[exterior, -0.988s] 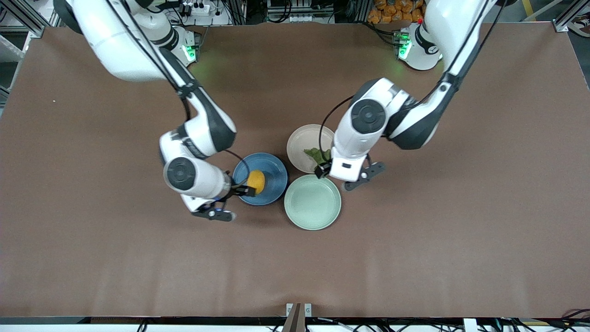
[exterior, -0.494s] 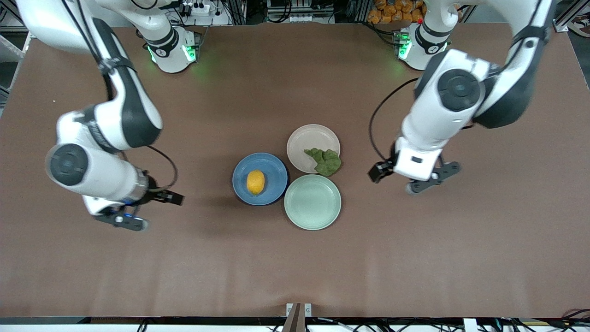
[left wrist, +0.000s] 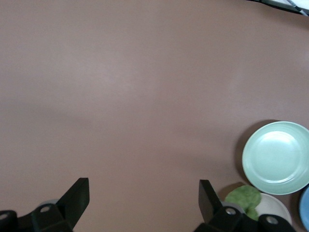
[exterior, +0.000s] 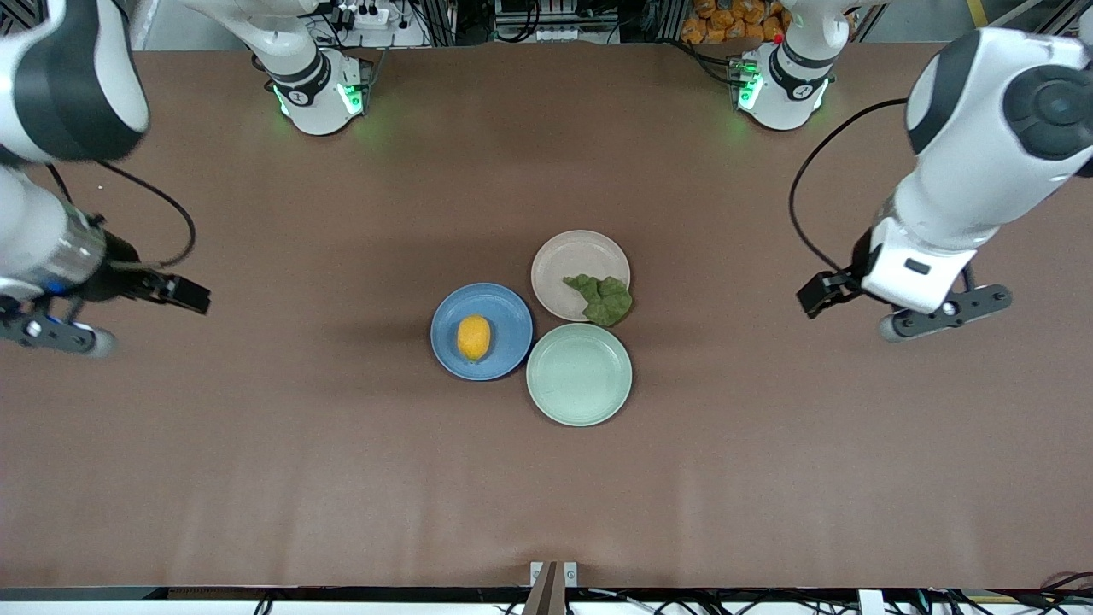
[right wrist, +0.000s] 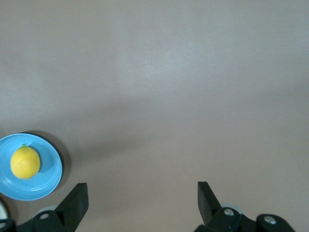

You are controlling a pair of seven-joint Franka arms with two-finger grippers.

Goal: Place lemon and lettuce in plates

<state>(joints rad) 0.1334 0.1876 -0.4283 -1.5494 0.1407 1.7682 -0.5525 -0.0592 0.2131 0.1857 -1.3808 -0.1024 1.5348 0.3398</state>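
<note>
The yellow lemon (exterior: 474, 336) lies in the blue plate (exterior: 505, 307). The green lettuce (exterior: 603, 298) lies on the pink-beige plate (exterior: 565, 253) and overhangs its rim toward the mint-green plate. My right gripper (exterior: 189, 295) is open and empty over bare table toward the right arm's end. My left gripper (exterior: 817, 294) is open and empty over bare table toward the left arm's end. The right wrist view shows the lemon (right wrist: 25, 162) in the blue plate (right wrist: 50, 170) off to one side of my right gripper (right wrist: 142, 191). The left wrist view shows the lettuce (left wrist: 244, 196) beside my left gripper (left wrist: 143, 192).
An empty mint-green plate (exterior: 579, 374) sits nearest the front camera, touching the other two plates; it also shows in the left wrist view (left wrist: 276, 157). The brown table (exterior: 546, 495) stretches wide around the plates.
Both arms have pulled away from the plates toward their own ends of the table. The lemon stays in the blue plate and the lettuce on the pink-beige plate.
</note>
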